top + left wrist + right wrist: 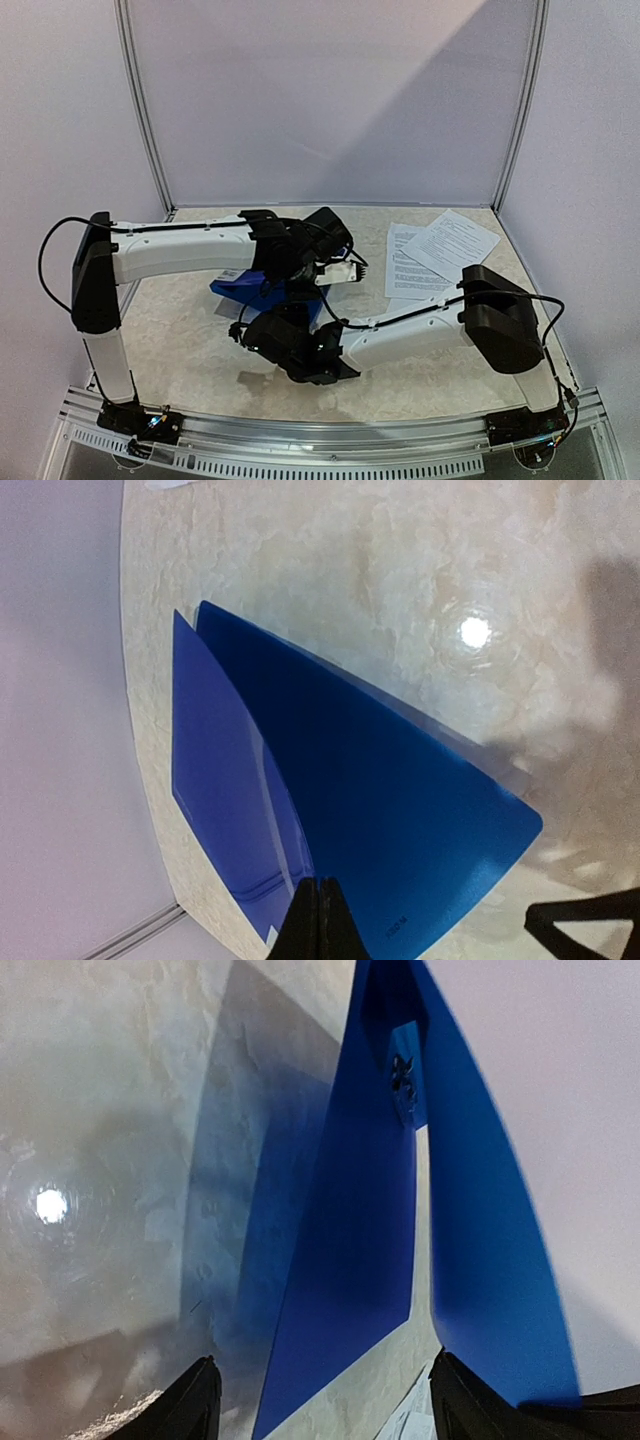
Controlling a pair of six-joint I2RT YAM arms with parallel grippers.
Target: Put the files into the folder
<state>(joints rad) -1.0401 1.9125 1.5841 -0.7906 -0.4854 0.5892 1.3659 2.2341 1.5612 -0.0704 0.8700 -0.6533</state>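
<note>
The files (432, 252), thin floppy sheets, lay overlapped at the far right of the table (190, 340), well apart from the folder (243, 290). Light and slick, they would probably need lifting by an edge. The stiffer folder sat near the middle, propped partly open, with only its metal clip (403, 1075) showing inside and no sheets. The left gripper (318, 925) looked pinched closed on a cover's edge. The right gripper (322, 1365) gaped wide at the folder's mouth, holding nothing.

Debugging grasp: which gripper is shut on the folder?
The left gripper: its fingers meet, pinching the folder at its cover's edge. The right gripper stands wide open, a cover merely between its fingers.
</note>
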